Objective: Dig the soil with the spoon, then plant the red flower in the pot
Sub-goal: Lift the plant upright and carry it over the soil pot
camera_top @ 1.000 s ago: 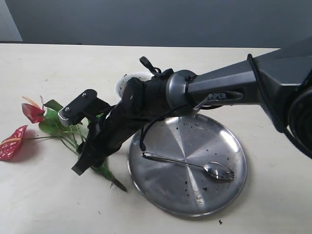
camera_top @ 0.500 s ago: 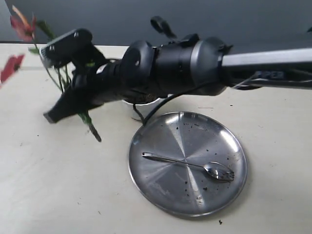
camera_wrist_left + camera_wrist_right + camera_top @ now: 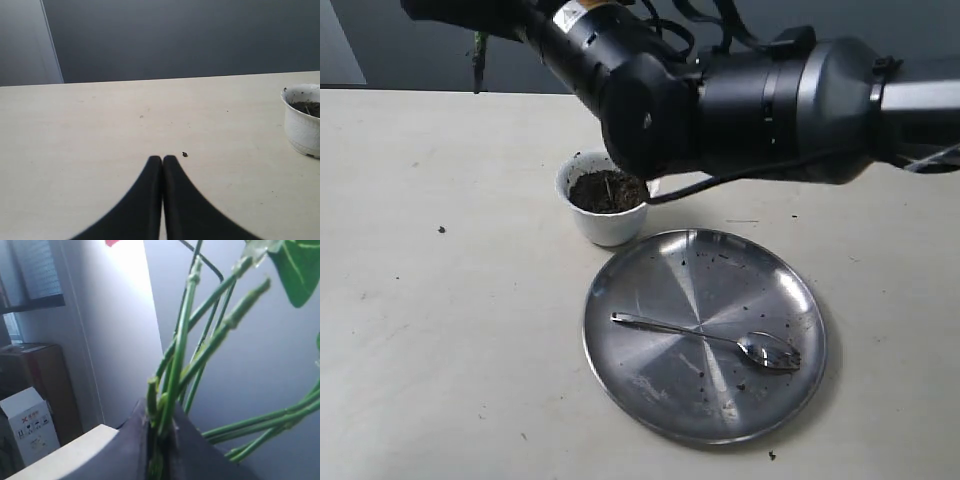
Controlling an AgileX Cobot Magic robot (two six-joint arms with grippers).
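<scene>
My right gripper [image 3: 160, 422] is shut on the bundle of green stems of the red flower [image 3: 181, 355], held high in the air. A sliver of red bloom [image 3: 114, 242] and a green leaf [image 3: 299, 271] show at the view's edge. In the exterior view only a stem end [image 3: 477, 58] hangs below the raised right arm [image 3: 740, 95]. The white pot [image 3: 604, 222] holds dark soil [image 3: 606, 191] beneath that arm. The spoon [image 3: 712, 339] lies on the steel plate [image 3: 650, 390]. My left gripper [image 3: 162, 159] is shut and empty, low over the table, with the pot [image 3: 301, 131] off to one side.
Specks of soil [image 3: 441, 230] dot the table and the plate. A single crumb [image 3: 185, 154] lies just past the left fingertips. Beyond the table's far edge, a cardboard box [image 3: 26, 432] and shelving show in the right wrist view.
The right arm has lifted the flower from the table left of the plate up and out past the top of the exterior view. The pot, earlier hidden by the arm, now shows.
</scene>
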